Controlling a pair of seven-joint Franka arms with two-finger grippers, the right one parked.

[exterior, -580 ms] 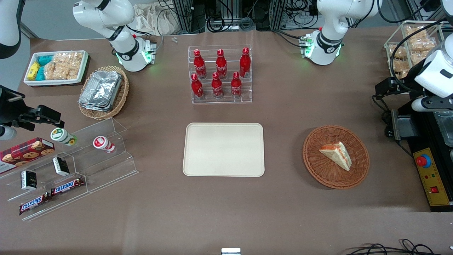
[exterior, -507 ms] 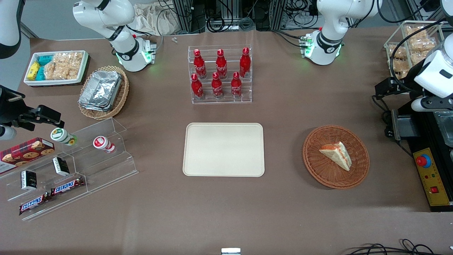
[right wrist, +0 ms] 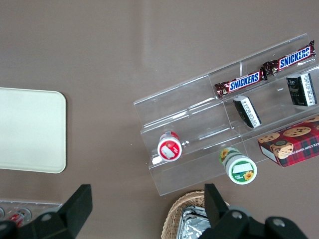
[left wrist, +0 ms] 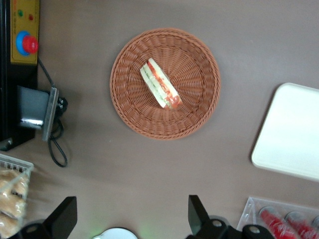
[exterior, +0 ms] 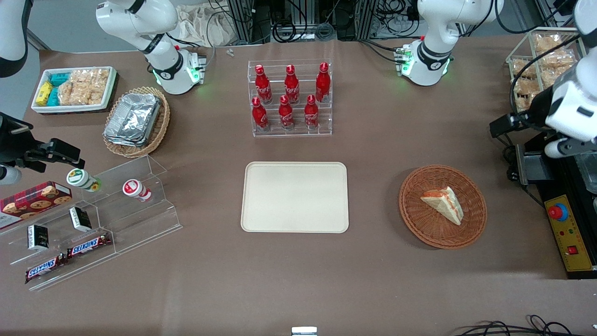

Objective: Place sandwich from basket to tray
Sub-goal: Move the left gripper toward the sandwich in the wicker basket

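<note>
Since 0.6 s ago only the left arm has shifted; the sandwich [exterior: 443,203] lies unmoved in the basket [exterior: 422,224], beside the tray [exterior: 295,224] on the desk. Above, the gripper [left wrist: 132,219] hovers, jaws wide.

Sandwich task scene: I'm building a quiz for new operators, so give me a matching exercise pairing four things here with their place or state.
Things:
1. sandwich
2. tray
3. basket
4. gripper

Places or states:
A. open, raised above the table, nothing between its fingers
B. lying in the wicker basket
C. bare, in front of the cola bottle rack
D. on the table, toward the working arm's end

Pairs: 1-B, 2-C, 3-D, 4-A
</note>
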